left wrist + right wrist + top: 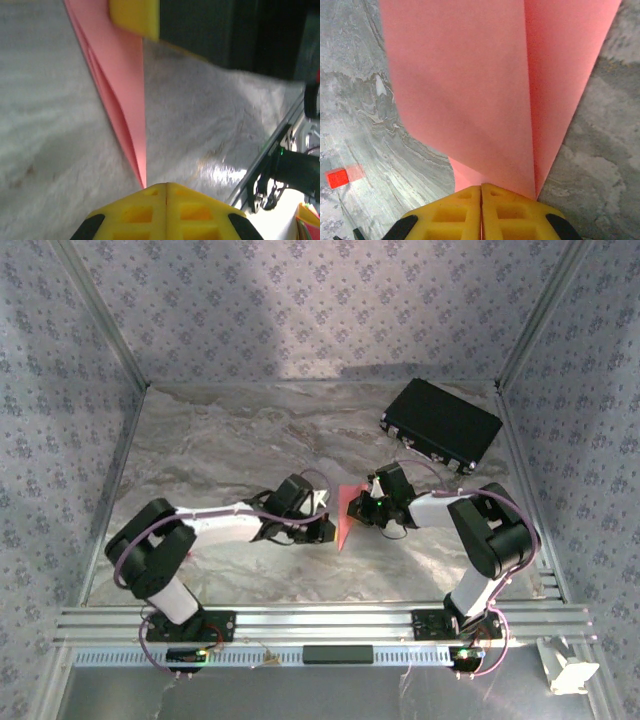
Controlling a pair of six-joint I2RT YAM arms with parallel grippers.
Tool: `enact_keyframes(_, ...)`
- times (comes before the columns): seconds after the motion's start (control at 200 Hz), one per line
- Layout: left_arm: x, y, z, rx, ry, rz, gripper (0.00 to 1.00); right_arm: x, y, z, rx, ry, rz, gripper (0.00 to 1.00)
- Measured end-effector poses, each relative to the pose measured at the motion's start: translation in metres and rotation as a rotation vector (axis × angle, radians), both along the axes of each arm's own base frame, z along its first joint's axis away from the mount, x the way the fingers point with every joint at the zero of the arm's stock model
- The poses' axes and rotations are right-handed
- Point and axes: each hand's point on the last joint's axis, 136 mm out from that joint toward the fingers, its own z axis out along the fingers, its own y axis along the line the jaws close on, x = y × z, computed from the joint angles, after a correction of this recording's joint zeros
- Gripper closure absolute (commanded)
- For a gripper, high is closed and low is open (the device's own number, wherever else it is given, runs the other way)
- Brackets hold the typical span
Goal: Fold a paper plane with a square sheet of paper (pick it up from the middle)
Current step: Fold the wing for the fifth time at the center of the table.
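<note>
Arms: both stretched inward.
Grip: left claw shut and empty, right claw clamped onto pink paper.
Right wrist view: red block at left.

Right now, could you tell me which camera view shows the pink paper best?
The right wrist view: the pink paper spreads wide there, its crease plain, pinched in the right gripper. The left wrist view sees it nearly edge-on, as a narrow strip. The top view shows a small pink patch between the arms.

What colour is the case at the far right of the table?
The case is black; the top external view shows it best.
</note>
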Motion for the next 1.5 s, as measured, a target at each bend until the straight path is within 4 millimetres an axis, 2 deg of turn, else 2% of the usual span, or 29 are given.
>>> enact_keyframes(0.125,0.020,-0.022,0.002,-0.011,-0.011,0.001,0.94,0.000,0.000,0.000,0.001,0.003,-0.002,0.90)
enact_keyframes(0.255,0.029,-0.032,-0.006,0.000,-0.001,0.001,0.94,0.000,0.000,0.000,0.003,0.006,-0.006,0.90)
enact_keyframes(0.525,0.031,-0.030,-0.030,0.051,0.025,0.013,0.94,0.000,0.000,0.000,0.006,0.011,-0.012,0.90)
enact_keyframes(0.909,0.035,-0.032,-0.043,0.075,0.028,0.025,0.93,0.000,0.000,0.000,0.007,0.009,-0.013,0.90)
enact_keyframes(1.109,0.034,-0.031,-0.045,0.080,0.022,0.022,1.00,0.000,0.000,0.000,0.008,0.006,-0.013,0.90)
enact_keyframes(1.239,0.029,-0.029,-0.047,0.056,-0.010,0.008,1.00,-0.002,-0.003,0.002,-0.005,0.013,-0.016,0.89)
enact_keyframes(1.364,0.019,-0.024,-0.047,0.016,-0.021,-0.009,1.00,-0.007,-0.012,0.010,-0.035,0.000,-0.021,0.89)
enact_keyframes(1.499,0.016,-0.023,-0.046,-0.020,-0.030,-0.019,1.00,-0.006,-0.014,0.033,-0.029,-0.062,-0.012,0.89)
